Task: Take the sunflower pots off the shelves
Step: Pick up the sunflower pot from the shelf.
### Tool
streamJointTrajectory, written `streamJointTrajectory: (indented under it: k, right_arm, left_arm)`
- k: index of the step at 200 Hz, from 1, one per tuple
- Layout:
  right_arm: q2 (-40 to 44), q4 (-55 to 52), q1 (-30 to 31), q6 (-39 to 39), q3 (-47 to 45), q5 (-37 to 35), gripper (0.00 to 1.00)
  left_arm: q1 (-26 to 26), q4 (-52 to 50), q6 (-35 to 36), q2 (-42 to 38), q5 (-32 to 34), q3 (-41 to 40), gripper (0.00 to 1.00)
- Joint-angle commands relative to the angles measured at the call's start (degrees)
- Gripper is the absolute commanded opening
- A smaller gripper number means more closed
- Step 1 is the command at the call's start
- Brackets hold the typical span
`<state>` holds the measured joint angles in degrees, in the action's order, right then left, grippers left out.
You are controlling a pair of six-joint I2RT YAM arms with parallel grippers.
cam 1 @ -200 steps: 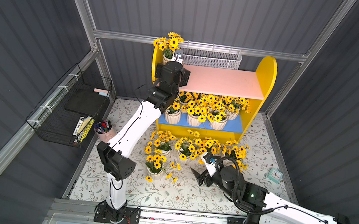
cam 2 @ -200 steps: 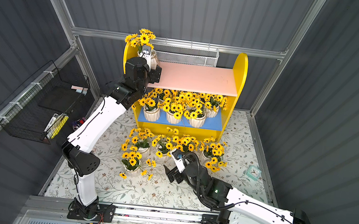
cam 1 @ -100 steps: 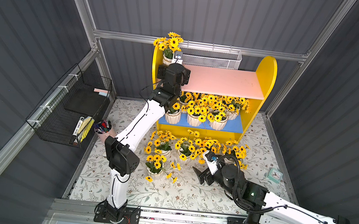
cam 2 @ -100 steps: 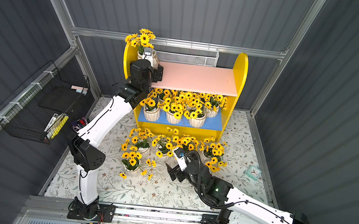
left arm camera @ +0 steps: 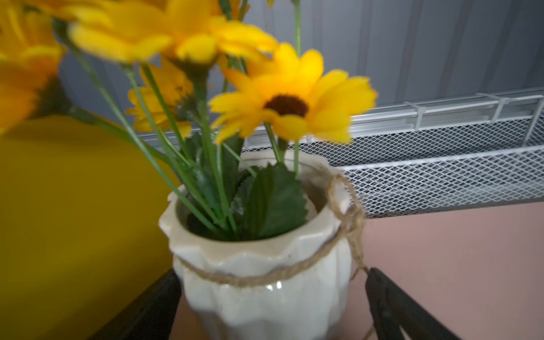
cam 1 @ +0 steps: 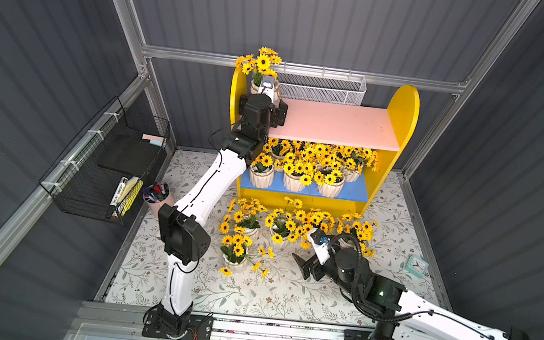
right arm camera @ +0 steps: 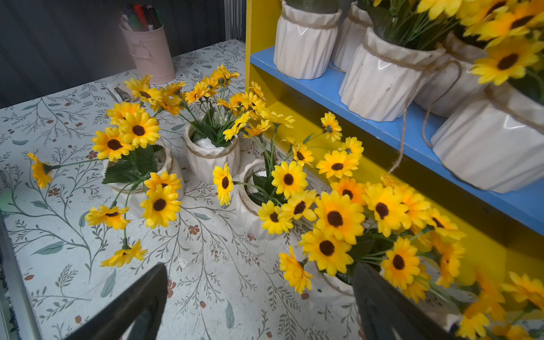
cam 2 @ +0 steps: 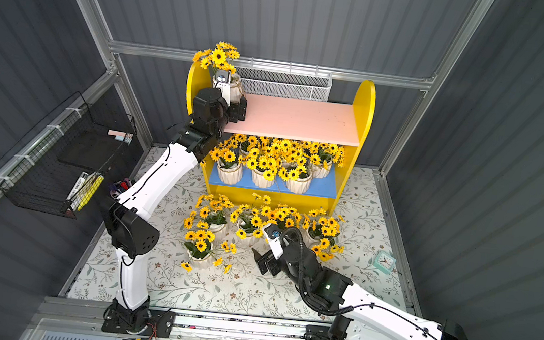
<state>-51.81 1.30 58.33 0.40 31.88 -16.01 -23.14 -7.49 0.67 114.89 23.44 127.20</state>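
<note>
The shelves have yellow side panels [cam 1: 403, 106], a pink upper board [cam 1: 336, 122] and a blue lower board [cam 1: 352, 191]. One sunflower pot [left arm camera: 265, 294] stands at the pink board's back left corner. My left gripper [left arm camera: 272, 282] is open around it, with a small gap at one finger [left arm camera: 382, 297]; in both top views the left gripper [cam 1: 267, 99] [cam 2: 233, 102] is at that corner. Several sunflower pots [cam 1: 294, 180] crowd the blue board, and several more [cam 1: 235, 260] stand on the floral mat. My right gripper [right arm camera: 259, 270] [cam 1: 305, 257] hovers open and empty beside a floor pot [right arm camera: 329, 287].
A white mesh basket [cam 1: 323, 87] hangs behind the upper board. A black wire rack [cam 1: 105, 164] is on the left wall, with a pink cup of markers [cam 1: 156, 199] below it. A small teal clock [cam 1: 417, 265] lies at the mat's right edge.
My left arm has straightened and pushed its gripper a little further onto the pink board, around the corner pot. The right arm has hardly moved.
</note>
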Motion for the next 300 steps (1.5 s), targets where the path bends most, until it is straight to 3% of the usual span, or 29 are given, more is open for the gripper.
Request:
streamJointTrajectory:
  k: [1, 64, 117, 171, 206, 300]
  right_arm:
    - [-0.4, 1.2, -0.5, -0.5, -0.7, 1.0, 0.99]
    - [-2.1, 2.1, -2.0, -0.5, -0.3, 2.9, 0.99]
    - [-2.9, 2.5, -2.9, -0.4, -0.4, 3.5, 0.99]
    - [-2.9, 2.7, -3.9, -0.2, -0.4, 3.7, 0.99]
    - [-2.9, 2.6, -4.3, -0.2, -0.1, 4.2, 0.99]
    - [-2.4, 2.3, -4.9, -0.1, -0.3, 4.3, 0.99]
  left_arm:
    - [3.0, -3.1, -1.0, -1.3, -5.9, -2.0, 0.99]
    - [3.5, -0.7, 0.5, -5.4, -16.7, -9.4, 1.0]
    - [3.4, 2.6, 1.1, -8.9, -17.9, -14.8, 0.99]
    - [5.2, -5.1, 0.2, -6.4, -20.1, -5.4, 0.99]
    - [6.8, -4.2, -4.2, -4.5, -19.6, -3.0, 1.0]
    - [6.8, 2.8, -6.9, 0.9, -13.0, 1.2, 1.0]
